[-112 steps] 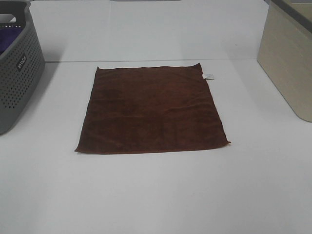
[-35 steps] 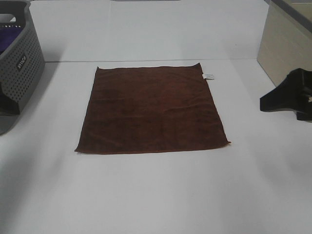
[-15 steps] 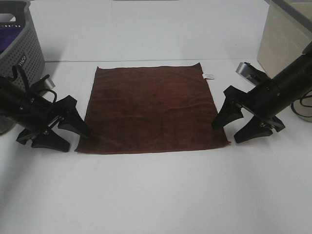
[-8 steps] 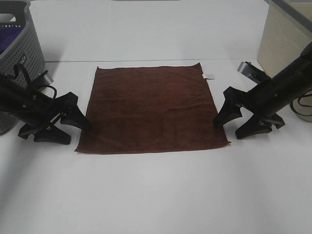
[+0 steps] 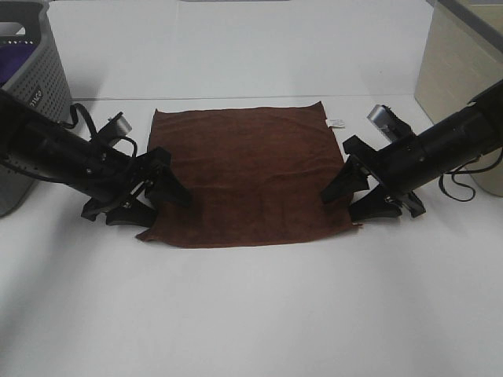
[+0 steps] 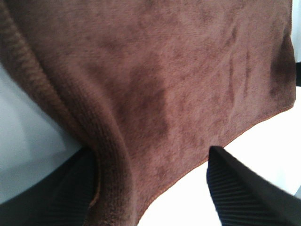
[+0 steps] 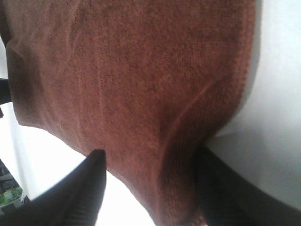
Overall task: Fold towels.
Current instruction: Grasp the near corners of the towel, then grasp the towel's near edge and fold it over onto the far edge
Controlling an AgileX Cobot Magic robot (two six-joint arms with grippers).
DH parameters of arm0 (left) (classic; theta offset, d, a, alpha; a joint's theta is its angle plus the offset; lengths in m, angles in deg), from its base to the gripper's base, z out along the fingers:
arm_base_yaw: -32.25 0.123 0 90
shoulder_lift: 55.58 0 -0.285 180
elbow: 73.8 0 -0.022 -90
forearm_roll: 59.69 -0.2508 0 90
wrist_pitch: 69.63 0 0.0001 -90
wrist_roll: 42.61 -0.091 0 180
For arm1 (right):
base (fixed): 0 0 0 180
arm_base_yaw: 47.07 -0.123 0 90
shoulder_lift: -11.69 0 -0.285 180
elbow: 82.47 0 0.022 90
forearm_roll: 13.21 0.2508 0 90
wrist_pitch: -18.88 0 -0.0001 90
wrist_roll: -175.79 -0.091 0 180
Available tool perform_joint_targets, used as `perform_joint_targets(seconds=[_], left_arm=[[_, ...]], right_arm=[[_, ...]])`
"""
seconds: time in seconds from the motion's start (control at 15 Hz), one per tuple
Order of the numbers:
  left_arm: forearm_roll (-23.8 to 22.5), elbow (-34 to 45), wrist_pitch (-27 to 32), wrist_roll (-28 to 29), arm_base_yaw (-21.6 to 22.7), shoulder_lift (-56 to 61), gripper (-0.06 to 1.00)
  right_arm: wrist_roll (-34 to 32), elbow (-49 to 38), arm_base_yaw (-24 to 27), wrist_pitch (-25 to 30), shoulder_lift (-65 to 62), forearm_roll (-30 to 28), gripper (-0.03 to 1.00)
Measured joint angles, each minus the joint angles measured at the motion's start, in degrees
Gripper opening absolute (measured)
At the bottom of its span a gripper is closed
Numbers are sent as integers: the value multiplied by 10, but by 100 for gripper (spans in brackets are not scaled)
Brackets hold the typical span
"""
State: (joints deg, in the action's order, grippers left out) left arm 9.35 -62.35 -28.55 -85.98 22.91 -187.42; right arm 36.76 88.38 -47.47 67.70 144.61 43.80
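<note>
Where left hand (image 5: 167, 210) sits, towel (image 5: 251, 165) hides (corner).

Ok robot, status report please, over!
Left gripper and right gripper open, straddling near corners of the towel. Mostly flat, not yet folded. Nothing lying on it.

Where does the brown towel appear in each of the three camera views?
Exterior high: towel lies centre, flat on the table.
Left wrist: towel fills most of the picture.
Right wrist: towel fills most of the picture.
Shared landmark: the towel's front edge.
</note>
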Motion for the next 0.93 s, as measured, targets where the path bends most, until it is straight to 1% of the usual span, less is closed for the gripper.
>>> perform_joint_targets(seconds=[0.07,0.13,0.2,0.27,0.33,0.4,0.47,0.53,0.6,0.73,0.8,0.93], left_arm=[[3,-4,-2,5,-2,-4,61],[3,-4,-2,5,-2,-4,61],[5,-4,-6,7,-2,-6,54],[3,-4,-10,9,-2,-9,44],[0,-4,-15,9,-2,-12,29],[-5,-4,-19,9,-2,-15,13],[-11,-4,-21,9,-2,-15,2],[-19,-4,-13,11,-2,-15,1],[-40,-4,-1,21,-2,-13,1],[-103,-3,19,65,-4,1,1],[-132,-1,30,95,-6,14,1],[-167,14,50,138,-6,44,1]], right_arm=[[0,0,-17,-9,1,5,55],[0,0,-17,-9,1,5,55],[0,0,-34,-19,1,7,52],[-1,0,-44,-28,1,8,47],[-5,0,-45,-34,1,4,38],[-13,0,-44,-38,2,-2,28],[-26,0,-42,-46,3,-14,16],[-37,0,-40,-46,2,-22,2],[-49,-1,-40,-46,-3,-37,0],[-91,-1,-40,-32,-23,-80,0],[-113,-1,-41,-13,-33,-97,0],[-148,-1,-41,29,-40,-121,0]])
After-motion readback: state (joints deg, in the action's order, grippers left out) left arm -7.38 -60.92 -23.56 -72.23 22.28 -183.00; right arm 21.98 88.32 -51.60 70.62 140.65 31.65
